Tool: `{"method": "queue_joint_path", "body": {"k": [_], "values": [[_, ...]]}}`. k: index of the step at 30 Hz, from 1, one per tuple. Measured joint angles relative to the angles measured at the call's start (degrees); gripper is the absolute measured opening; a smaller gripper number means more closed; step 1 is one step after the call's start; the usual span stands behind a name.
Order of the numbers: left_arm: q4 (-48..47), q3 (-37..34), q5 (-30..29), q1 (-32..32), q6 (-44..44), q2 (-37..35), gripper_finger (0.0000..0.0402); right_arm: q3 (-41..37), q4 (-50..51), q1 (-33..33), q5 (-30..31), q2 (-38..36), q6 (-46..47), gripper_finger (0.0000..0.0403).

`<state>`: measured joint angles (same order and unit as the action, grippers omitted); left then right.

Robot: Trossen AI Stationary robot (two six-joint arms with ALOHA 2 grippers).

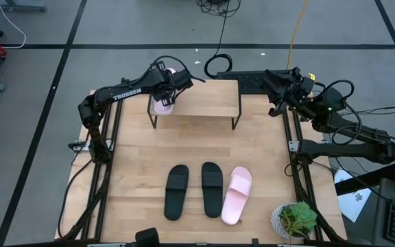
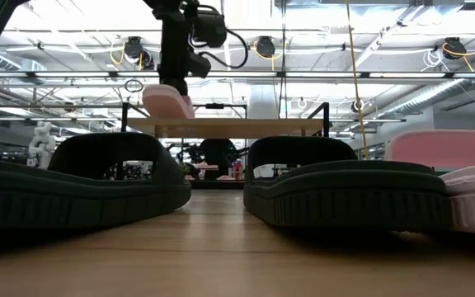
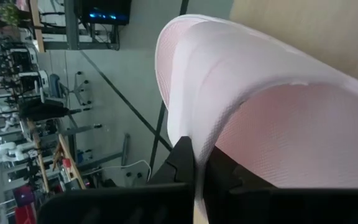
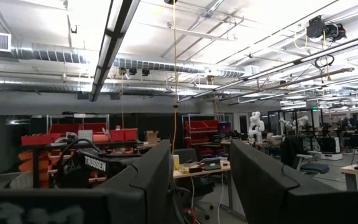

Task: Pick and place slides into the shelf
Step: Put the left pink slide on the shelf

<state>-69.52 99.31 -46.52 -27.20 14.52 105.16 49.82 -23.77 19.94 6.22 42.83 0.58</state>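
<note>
My left gripper is over the left end of the shelf, a light-wood board on thin black legs, and is shut on a light pink slide. In the low view this slide sits tilted just above the shelf board. Two black slides and a second pink slide lie soles down, side by side, on the near half of the table. My right gripper is open and raised near the table's far right corner, touching nothing. My left gripper pinches a thin pink wall of the slide between its two fingers; strap or sole edge, I cannot tell. It comes at the slide from above. The slide is tilted below the fingers, and I cannot tell whether its lower end touches the shelf board.
A potted green plant stands at the table's near right corner. A dark flat device lies behind the shelf's right end. Bare wood shows between the shelf and the row of slides, and across most of the shelf board.
</note>
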Motion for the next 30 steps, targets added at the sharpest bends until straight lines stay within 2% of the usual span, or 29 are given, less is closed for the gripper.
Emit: {"method": "queue_joint_path", "body": {"k": [9, 20, 30], "values": [[1.1, -4.0, -2.6, 0.0, 0.3, 0.0, 0.0000, 0.0, 0.0, 0.0, 0.0, 0.0, 0.0, 0.0155], [2.4, -6.8, -0.4, 0.0, 0.5, -0.2, 0.0001, 0.0, 0.0, 0.0, 0.0, 0.0, 0.0, 0.0155], [2.4, -7.2, 2.3, 0.3, -0.1, -0.2, 0.0043, 0.0, -0.5, 0.0, 0.0, 0.0, 0.0, 0.0155]]}}
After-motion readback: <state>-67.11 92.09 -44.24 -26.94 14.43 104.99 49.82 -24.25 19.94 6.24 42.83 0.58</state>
